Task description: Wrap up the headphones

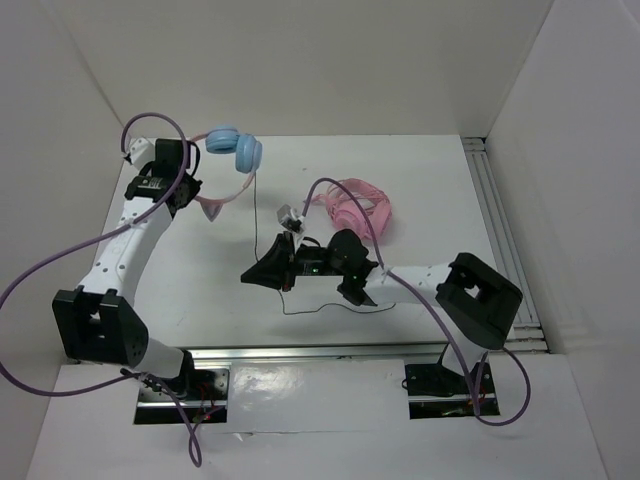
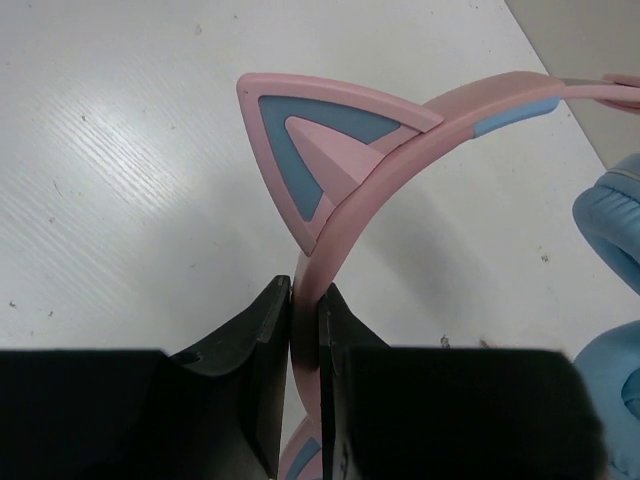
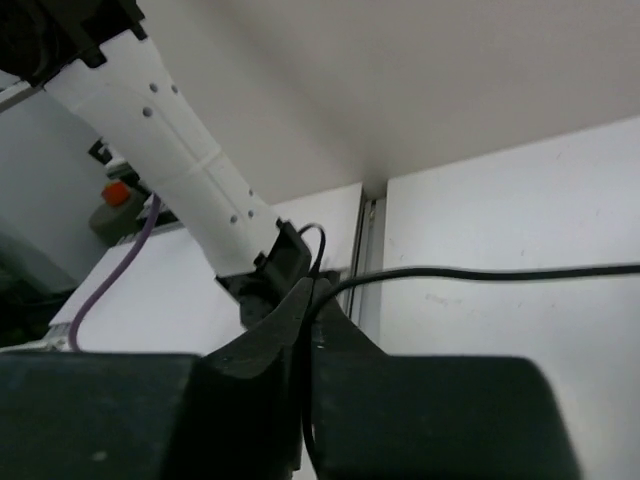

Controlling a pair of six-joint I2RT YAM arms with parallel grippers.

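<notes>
At the far left of the table [image 1: 430, 190], your left gripper [image 2: 305, 300] has its jaws closed tight on the pink headband [image 2: 345, 215] of the headphones [image 1: 240, 152], just below a cat ear [image 2: 300, 140]. The blue ear cups [image 1: 222, 139] sit toward the back wall. Mid-table, your right gripper [image 3: 308, 292] pinches the thin black cable [image 3: 480, 272], near the all-pink headphones [image 1: 357, 207].
</notes>
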